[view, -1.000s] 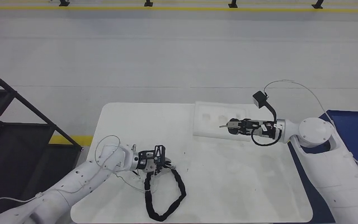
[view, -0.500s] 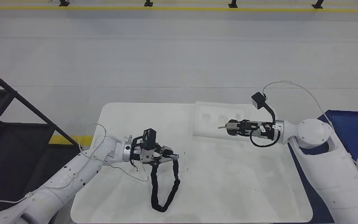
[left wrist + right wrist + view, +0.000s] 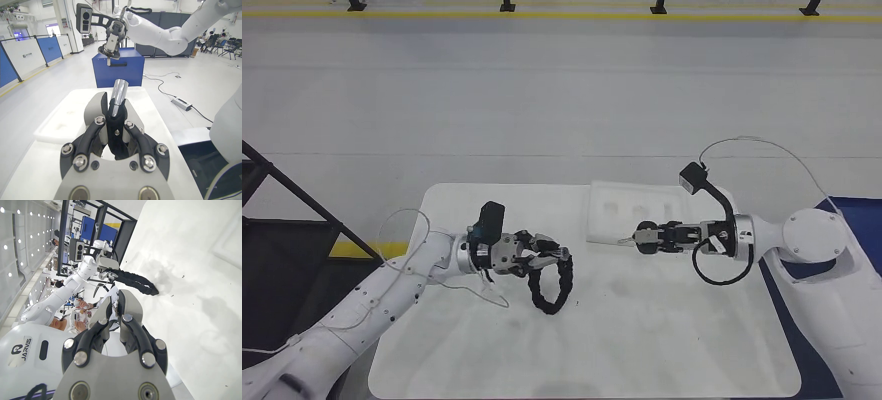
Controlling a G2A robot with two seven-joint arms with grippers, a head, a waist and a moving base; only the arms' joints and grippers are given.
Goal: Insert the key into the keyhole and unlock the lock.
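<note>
The left gripper (image 3: 115, 106) has its 2 jaws closed narrow on the lock (image 3: 119, 91). They pinch the black fabric sleeve just behind the chrome cylinder. The cylinder juts out past the jaw tips, tilted slightly to one side. In the top view the rest of the lock's black cable (image 3: 550, 285) hangs from the left gripper (image 3: 532, 252) in 1 loop, and the far end of the loop touches the white counter (image 3: 662, 330).

The right gripper (image 3: 111, 52) is ahead of the left jaws and well apart from them, higher than the chrome cylinder. Its jaws are drawn narrow on the key (image 3: 108, 61), whose blade sticks out beyond the jaw tips. In the top view the key (image 3: 625, 240) points from the right gripper (image 3: 642, 238) toward the left jaws, with open counter between its tip and the lock. It is over the near edge of a shallow white tray (image 3: 612, 212).

From the right wrist, the right gripper (image 3: 115, 300) faces the cylinder's round end, where the keyhole (image 3: 101, 276) shows, well beyond its jaw tips.

Behind the counter, a white barrier panel (image 3: 28, 55) carries a small logo and 1 line of lettering.
</note>
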